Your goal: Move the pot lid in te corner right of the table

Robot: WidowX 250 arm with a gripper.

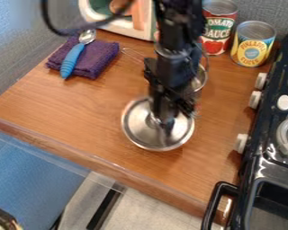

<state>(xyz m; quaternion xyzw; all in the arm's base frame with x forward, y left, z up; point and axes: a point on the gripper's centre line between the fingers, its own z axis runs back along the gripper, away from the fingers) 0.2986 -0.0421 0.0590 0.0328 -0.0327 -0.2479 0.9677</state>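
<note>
"Black gripper (163, 124): open or closed, holding anything?"

"Can't tell either. Hanging over the round metal pot lid (135, 130), near its middle."

"Any sideways reach needed?"

"Probably not: seek the grip straight below. Round, so no long axis to match."

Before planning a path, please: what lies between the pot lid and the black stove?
In the camera view, only bare wooden table lies between the pot lid and the stove.
</note>
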